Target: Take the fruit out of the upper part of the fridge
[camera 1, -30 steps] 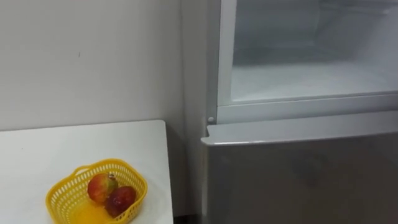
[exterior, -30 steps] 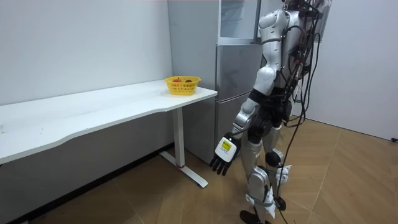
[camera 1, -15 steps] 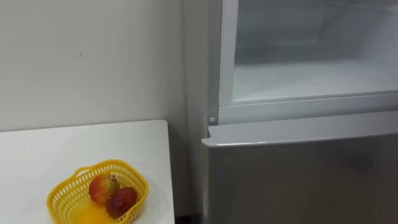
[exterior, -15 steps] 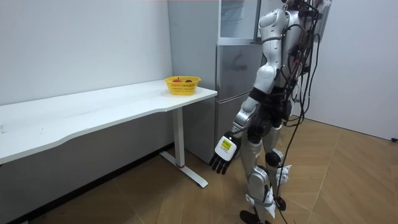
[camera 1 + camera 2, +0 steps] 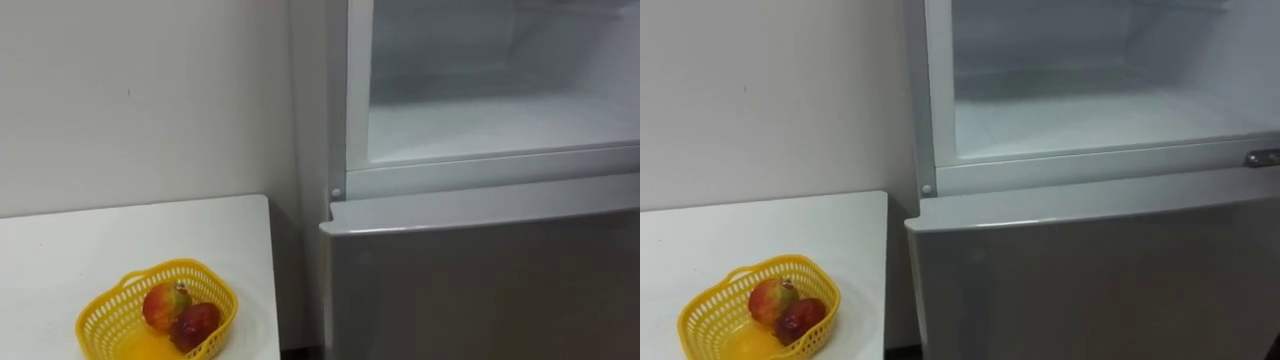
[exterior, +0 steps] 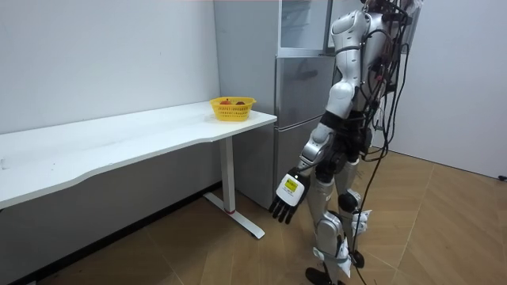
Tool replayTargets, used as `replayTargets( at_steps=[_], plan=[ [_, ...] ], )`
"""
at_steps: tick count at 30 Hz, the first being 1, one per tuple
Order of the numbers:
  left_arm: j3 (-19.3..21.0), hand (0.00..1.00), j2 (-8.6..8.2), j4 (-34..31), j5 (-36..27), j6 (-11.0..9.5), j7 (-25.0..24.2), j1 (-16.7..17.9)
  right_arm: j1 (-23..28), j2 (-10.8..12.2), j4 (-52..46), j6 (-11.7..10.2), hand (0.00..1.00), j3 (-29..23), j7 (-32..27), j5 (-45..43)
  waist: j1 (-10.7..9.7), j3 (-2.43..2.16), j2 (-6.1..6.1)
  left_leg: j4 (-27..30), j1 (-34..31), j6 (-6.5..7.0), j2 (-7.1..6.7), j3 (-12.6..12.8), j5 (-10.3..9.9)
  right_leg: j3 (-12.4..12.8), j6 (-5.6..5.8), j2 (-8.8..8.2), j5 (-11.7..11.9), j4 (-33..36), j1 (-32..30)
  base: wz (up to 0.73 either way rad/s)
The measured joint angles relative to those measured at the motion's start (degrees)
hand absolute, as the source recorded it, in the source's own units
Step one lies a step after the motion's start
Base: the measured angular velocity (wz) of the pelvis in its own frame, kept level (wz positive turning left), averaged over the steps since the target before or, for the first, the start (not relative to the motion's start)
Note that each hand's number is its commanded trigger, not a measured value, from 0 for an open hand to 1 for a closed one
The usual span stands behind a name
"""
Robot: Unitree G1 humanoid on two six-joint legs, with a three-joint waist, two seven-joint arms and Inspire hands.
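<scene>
Upper fridge compartment (image 5: pixel 500 60) is the goal; notes run from the robot outward.

Left hand (image 6: pixel 287 195): hangs low at the robot's side, in front of the fridge (image 6: pixel 293 95) and well below the compartment. Fingers loose and apart, holding nothing.

Left of the fridge, just beside it: white bench (image 5: pixel 60 240) carrying a yellow plastic mesh basket (image 5: pixel 98 318). Two red-and-yellow round fruits (image 5: pixel 165 303) lie inside, touching each other.

Grey lower fridge door (image 5: pixel 480 290): closed. Above it the compartment stands open. Its white shelf (image 5: pixel 480 125) looks bare in the part seen, so I cannot tell what the item to fetch is.

Judgement: if it matches the basket fruit, expect it to be light, firm and smooth-skinned, possibly slick when cold, and easily bruised. Take it round the widest part, fingers and thumb wrapped, with a moderate squeeze. The arm must first go up high.
</scene>
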Motion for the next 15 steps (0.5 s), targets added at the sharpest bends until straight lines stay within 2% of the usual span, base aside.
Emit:
replayTargets(
  at_steps=[4,11,15],
  plan=[
    [0.0,0.00,0.01,0.0,0.0,0.0,0.0,0.4,0.3,0.0,-1.6,0.0,0.00,-0.3,0.0,0.0,-0.6,0.00,-0.10,0.0,0.0,0.00,0.00,0.0,0.0,-0.1,0.00,-0.01,0.0,0.0,0.1,0.00],
    [0.1,0.00,0.17,1.0,0.0,-0.1,0.0,0.4,2.2,0.0,-1.8,0.0,0.00,-0.4,-0.1,-0.7,-1.4,-0.04,-1.28,-0.1,0.9,-0.01,0.05,0.2,0.0,0.2,0.00,0.08,0.0,-0.2,0.7,-0.03],
    [0.1,0.00,0.35,1.1,0.0,-0.1,0.0,0.4,2.2,0.0,-1.8,0.7,0.00,-0.6,-0.7,-1.5,-1.5,-0.05,-1.42,-0.2,0.9,-0.01,0.07,0.3,0.0,0.2,0.00,0.09,0.0,-0.2,0.7,0.00]
  ],
)
